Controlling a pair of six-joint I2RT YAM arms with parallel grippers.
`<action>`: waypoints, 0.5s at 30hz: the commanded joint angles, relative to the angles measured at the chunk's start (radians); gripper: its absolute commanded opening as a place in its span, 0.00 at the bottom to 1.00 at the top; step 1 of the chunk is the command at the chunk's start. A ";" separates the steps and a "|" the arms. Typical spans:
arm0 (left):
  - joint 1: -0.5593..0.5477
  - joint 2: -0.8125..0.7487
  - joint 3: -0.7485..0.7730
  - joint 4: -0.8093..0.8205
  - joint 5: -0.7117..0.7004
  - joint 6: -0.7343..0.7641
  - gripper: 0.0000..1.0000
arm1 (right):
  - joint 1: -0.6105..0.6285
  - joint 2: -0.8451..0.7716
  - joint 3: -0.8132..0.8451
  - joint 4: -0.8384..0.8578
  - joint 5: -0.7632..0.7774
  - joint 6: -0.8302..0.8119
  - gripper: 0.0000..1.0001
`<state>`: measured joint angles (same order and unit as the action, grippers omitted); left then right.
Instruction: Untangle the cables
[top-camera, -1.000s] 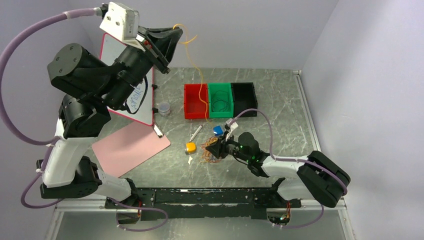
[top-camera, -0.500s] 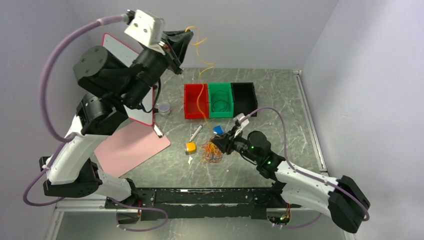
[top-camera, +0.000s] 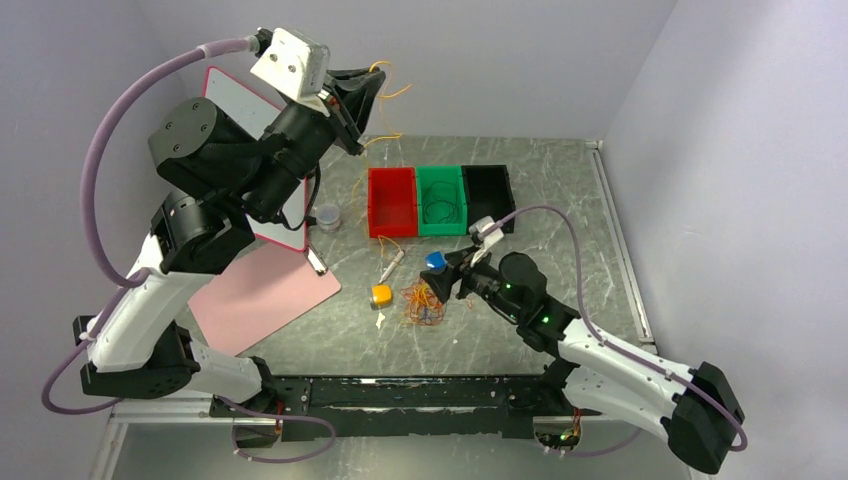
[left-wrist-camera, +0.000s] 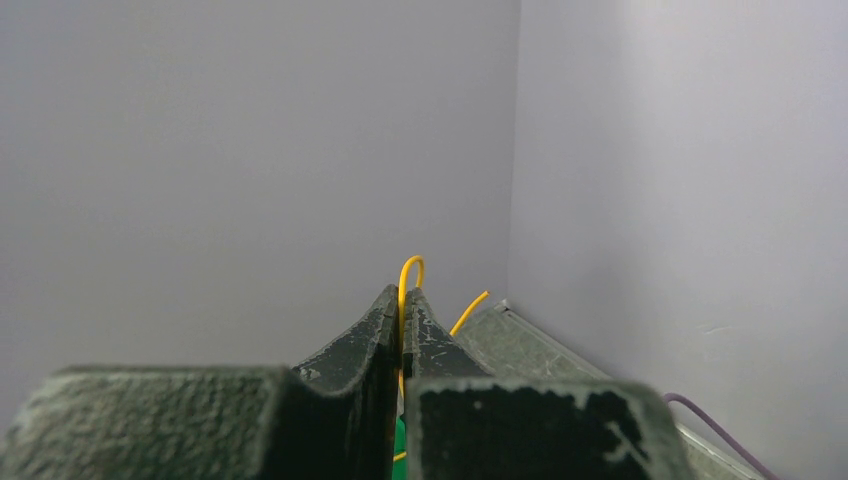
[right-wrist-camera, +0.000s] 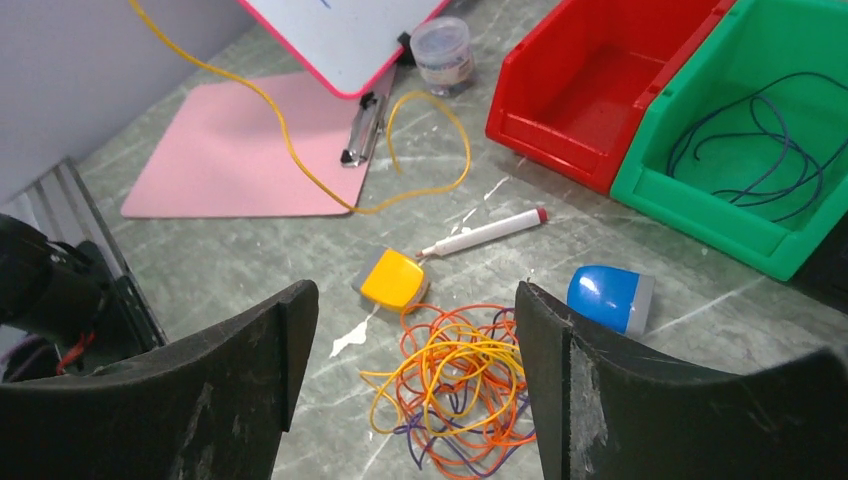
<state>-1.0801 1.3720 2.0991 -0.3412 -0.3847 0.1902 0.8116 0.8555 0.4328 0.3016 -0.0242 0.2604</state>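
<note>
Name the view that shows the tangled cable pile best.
The right wrist view: the tangled pile lies close, individual orange, yellow and purple strands distinct. The top external view shows the pile small. The left wrist view misses it.

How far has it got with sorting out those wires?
Done: one dark blue cable lies in the green bin. In hand: the left pincer is shut on a yellow cable, hanging apart from the tangle. Left: that tangle of orange, yellow and purple cables sits on the table under the open right pincer.
</note>
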 joint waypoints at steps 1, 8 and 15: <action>-0.005 -0.011 0.019 0.023 -0.004 -0.002 0.07 | 0.004 0.076 0.050 0.044 -0.069 -0.072 0.76; -0.004 -0.008 0.029 0.013 -0.003 -0.006 0.07 | 0.002 0.277 0.113 0.175 -0.181 -0.118 0.76; -0.005 -0.014 0.022 0.011 -0.001 -0.012 0.07 | 0.004 0.455 0.189 0.303 -0.277 -0.102 0.58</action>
<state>-1.0801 1.3689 2.0998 -0.3412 -0.3847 0.1867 0.8120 1.2442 0.5678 0.4820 -0.2157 0.1658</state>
